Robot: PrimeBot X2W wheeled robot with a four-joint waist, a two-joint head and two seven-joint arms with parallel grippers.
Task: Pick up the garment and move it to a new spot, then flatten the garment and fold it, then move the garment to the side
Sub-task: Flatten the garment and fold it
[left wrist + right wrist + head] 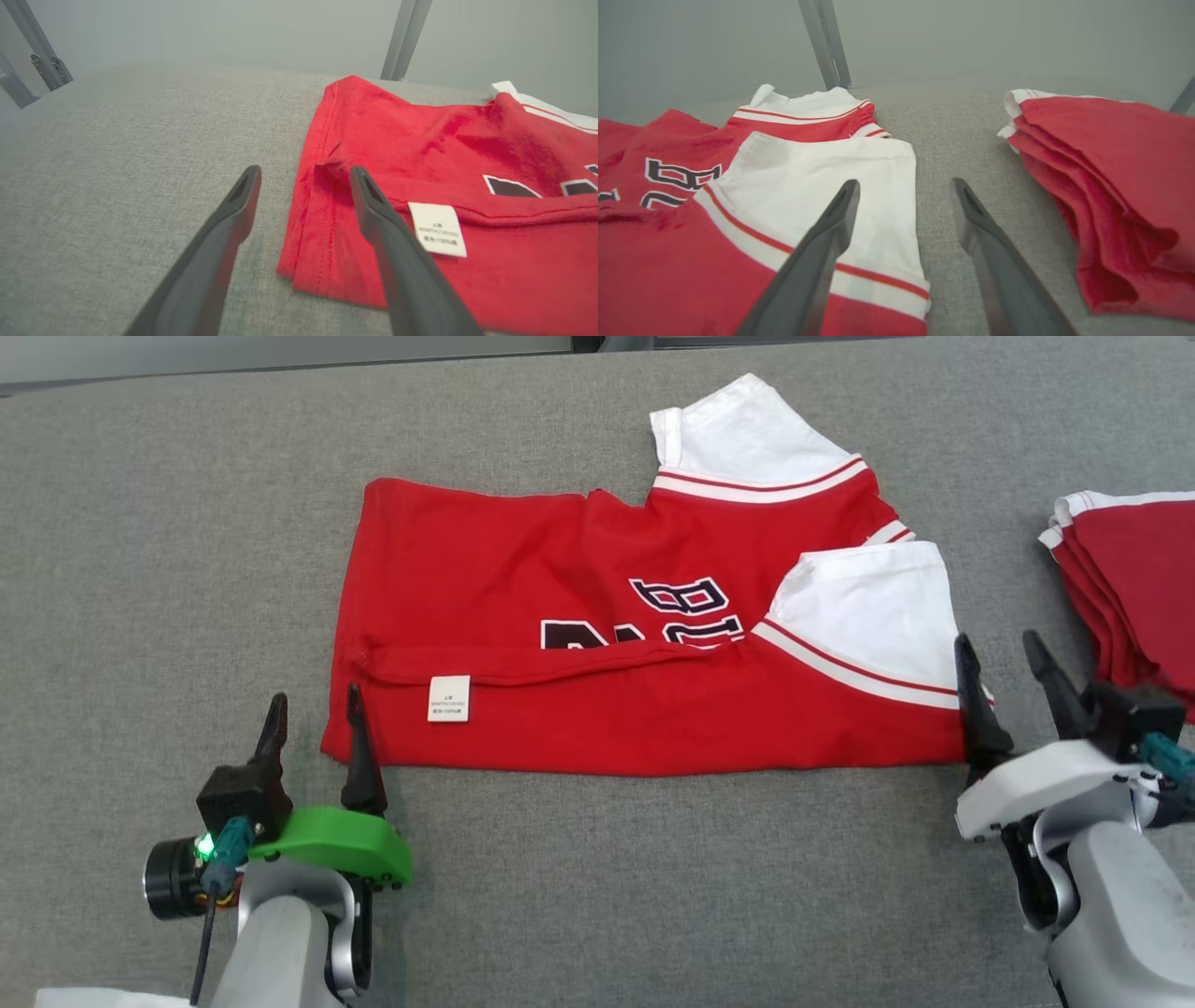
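Your left gripper [316,702] is spread wide at the shirt's [523,579] near hem corner, gripping nothing. Your right gripper [997,649] is spread too, straddling the white sleeve's [878,607] edge. The shirt lies folded mid-table [140,569], with a red pile [1139,588] just to its right.

A stack of what look like folded red-and-white shirts [1137,581] lies at the grey fabric-covered table's [140,569] right edge.
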